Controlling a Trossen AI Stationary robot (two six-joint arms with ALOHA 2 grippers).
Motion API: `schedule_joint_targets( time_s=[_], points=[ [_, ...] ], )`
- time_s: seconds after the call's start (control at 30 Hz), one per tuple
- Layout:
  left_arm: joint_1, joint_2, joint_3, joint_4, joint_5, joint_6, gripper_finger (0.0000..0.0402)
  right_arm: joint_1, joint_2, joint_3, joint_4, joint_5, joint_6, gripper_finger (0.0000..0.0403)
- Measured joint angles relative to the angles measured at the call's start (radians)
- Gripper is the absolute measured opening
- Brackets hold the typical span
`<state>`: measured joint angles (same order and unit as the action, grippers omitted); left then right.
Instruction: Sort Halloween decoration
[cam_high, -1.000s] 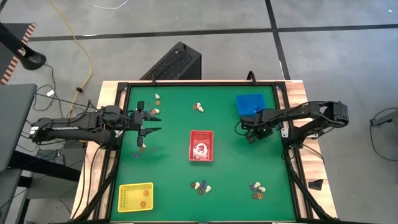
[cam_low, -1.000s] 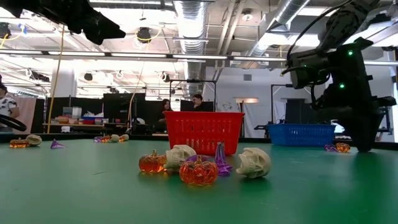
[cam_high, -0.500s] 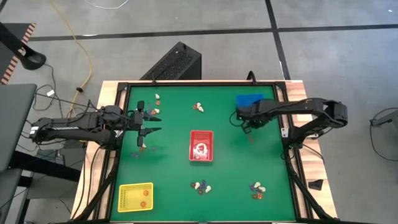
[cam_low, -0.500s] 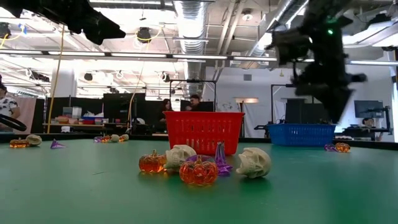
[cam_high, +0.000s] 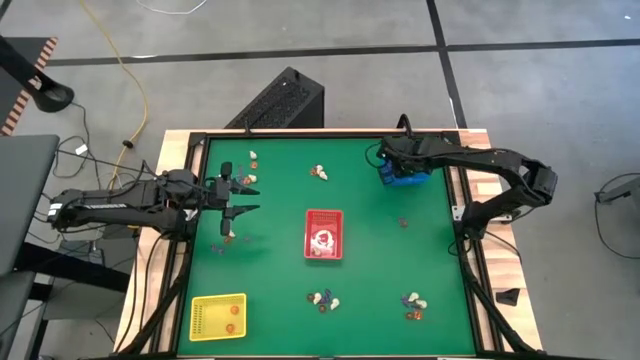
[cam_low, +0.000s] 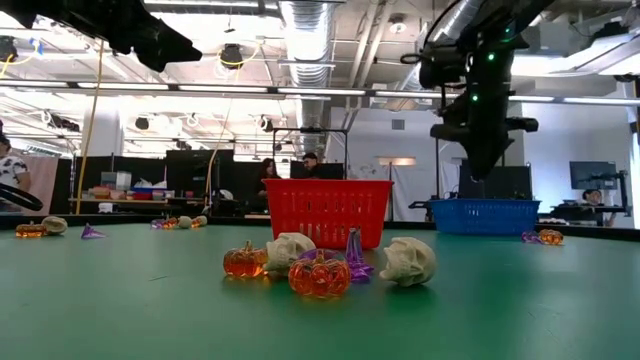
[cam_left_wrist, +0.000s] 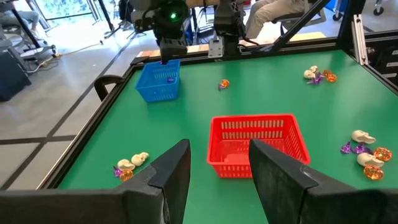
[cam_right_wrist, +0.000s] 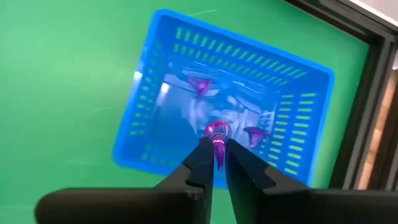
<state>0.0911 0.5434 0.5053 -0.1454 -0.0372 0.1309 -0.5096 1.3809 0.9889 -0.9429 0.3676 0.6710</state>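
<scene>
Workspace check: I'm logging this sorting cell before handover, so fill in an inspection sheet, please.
Surface: green table, black frame.
Job's things: trinket clusters scattered; purple trinkets in blue tray; red tray centre; yellow tray in a corner.
Clutter: nothing seen.
Grippers: right gripper over blue tray, shut on purple trinket; left gripper open, above the table's left edge.
Cables: yellow cable on floor.
Surroundings: people seated behind.

table: green | baskets: red, blue, yellow | held trinket: purple | pumpkins: orange
</scene>
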Motion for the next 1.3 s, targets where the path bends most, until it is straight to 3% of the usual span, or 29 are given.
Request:
schedule_joint_targets(
  time_s=[0.33, 0.5, 0.7, 0.87, 1.0, 1.17, 1.3],
  points=[
    [0.000, 0.000, 0.000, -0.001, 0.000, 0.003, 0.0153, -0.047, 0.014, 0.000, 0.019, 0.003, -0.025, 0.0170],
    [0.000, 0.000, 0.000, -0.007, 0.000, 0.002, 0.0153, -0.017, 0.012, 0.000, 0.020, 0.002, -0.024, 0.0197],
    [0.000, 0.000, 0.000, -0.045, 0.000, -0.035, 0.0153, 0.153, 0.012, 0.000, 0.126, 0.081, -0.018, 0.0199],
    [-0.003, 0.023, 0.000, -0.119, 0.002, -0.168, 0.0153, 0.339, 0.012, 0.001, 0.245, 0.135, -0.047, 0.0196],
    [-0.032, 0.098, 0.000, -0.183, -0.002, -0.310, 0.0153, 0.486, 0.012, 0.001, 0.303, 0.196, -0.069, 0.0196],
    [-0.076, 0.236, 0.001, -0.299, 0.007, -0.448, 0.0153, 0.649, 0.012, 0.004, 0.349, 0.345, -0.124, 0.0196],
    [-0.102, 0.353, 0.001, -0.342, 0.039, -0.539, 0.0153, 0.705, -0.009, 0.032, 0.349, 0.356, -0.217, 0.0196]
  ],
)
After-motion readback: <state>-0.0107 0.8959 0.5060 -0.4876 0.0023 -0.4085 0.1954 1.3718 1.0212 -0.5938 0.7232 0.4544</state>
